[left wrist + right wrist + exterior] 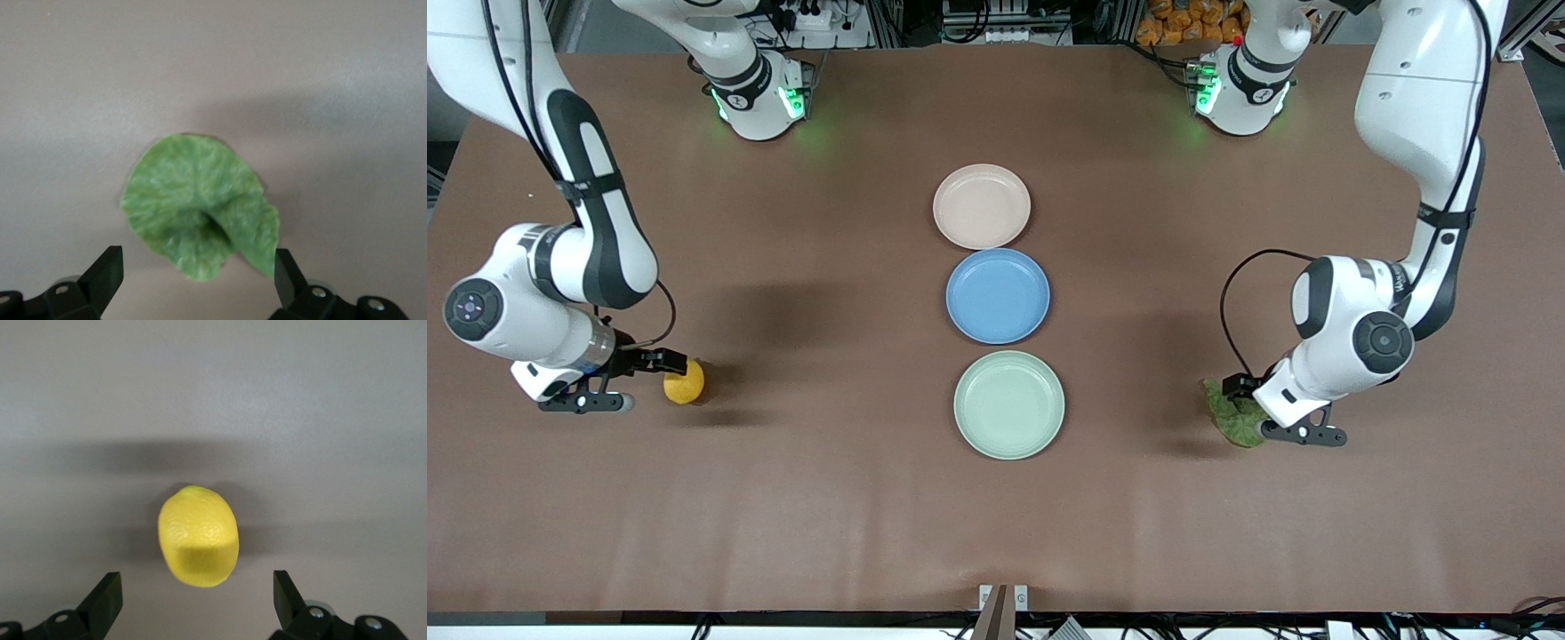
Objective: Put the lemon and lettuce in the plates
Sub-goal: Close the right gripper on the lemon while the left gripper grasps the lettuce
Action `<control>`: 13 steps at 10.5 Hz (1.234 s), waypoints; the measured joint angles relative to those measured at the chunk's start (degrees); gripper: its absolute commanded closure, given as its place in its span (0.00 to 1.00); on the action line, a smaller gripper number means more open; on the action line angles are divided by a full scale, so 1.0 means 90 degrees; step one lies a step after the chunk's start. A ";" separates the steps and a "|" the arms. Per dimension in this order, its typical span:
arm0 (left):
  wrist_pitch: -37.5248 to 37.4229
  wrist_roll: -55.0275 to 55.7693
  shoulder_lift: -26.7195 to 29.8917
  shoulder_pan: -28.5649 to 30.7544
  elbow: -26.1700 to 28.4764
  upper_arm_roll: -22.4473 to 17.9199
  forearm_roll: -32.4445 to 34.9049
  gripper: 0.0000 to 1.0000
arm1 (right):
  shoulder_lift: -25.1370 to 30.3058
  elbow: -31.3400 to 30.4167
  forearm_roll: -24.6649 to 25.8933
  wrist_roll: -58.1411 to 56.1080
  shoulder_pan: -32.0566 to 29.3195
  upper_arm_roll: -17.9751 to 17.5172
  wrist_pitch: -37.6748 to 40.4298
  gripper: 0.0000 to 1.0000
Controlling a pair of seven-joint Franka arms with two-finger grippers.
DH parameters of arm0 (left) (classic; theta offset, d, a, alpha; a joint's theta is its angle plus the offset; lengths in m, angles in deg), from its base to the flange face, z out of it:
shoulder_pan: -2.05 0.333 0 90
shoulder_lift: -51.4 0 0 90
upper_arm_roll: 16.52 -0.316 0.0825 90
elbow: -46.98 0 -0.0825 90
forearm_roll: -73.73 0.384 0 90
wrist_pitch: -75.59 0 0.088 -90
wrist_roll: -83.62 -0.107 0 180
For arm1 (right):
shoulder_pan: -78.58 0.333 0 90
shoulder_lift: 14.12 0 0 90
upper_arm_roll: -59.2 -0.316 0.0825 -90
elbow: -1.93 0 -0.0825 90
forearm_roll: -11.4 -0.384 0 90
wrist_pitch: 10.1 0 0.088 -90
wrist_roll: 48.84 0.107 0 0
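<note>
The right end effector (193,600) is held with fingers spread wide well above the lemon (198,536), which is not yet flanked or touched; the left end effector (197,277) is likewise spread apart above the lettuce (200,217). The lemon is judged firm, light and prone to rolling (its skin is finely dimpled), so it is best taken across its narrow middle. The lettuce looks soft and floppy, and is best pinched at the raised central fold. The lemon lies on the table (783,498) toward the right arm's end, the lettuce toward the left arm's end. Between them the beige-pink plate (981,206), blue plate (997,295) and mint plate (1008,404) are lined up.
</note>
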 measured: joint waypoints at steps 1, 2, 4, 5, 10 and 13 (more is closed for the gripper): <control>0.0058 0.0128 -0.0120 -0.0065 -0.0079 0.0002 0.0000 0.00 | -0.0157 -0.0003 -0.0008 -0.0008 -0.0025 0.0001 -0.0106 0.00; 0.0122 0.0213 -0.0244 -0.0139 -0.0136 0.0003 0.0000 0.00 | -0.0282 -0.0002 -0.0019 -0.0009 -0.0034 0.0001 -0.0173 0.00; 0.0342 0.0259 -0.0444 -0.0163 -0.0162 -0.0006 0.0000 0.08 | -0.0418 -0.0001 -0.0150 -0.0009 -0.0039 0.0001 -0.0233 0.00; 0.0387 0.0259 -0.0522 -0.0139 -0.0171 -0.0017 0.0000 0.18 | -0.0476 0.0000 -0.0218 -0.0009 -0.0039 0.0001 -0.0310 0.00; 0.0400 0.0274 -0.0645 -0.0036 -0.0203 -0.0028 -0.0069 0.36 | -0.0872 -0.0001 -0.0309 -0.0024 -0.0022 -0.0023 -0.0776 1.00; 0.0419 0.0312 -0.0728 -0.0037 -0.0218 -0.0027 -0.0186 0.75 | -0.0876 0.0012 -0.0312 -0.0025 0.0050 -0.0044 -0.0782 1.00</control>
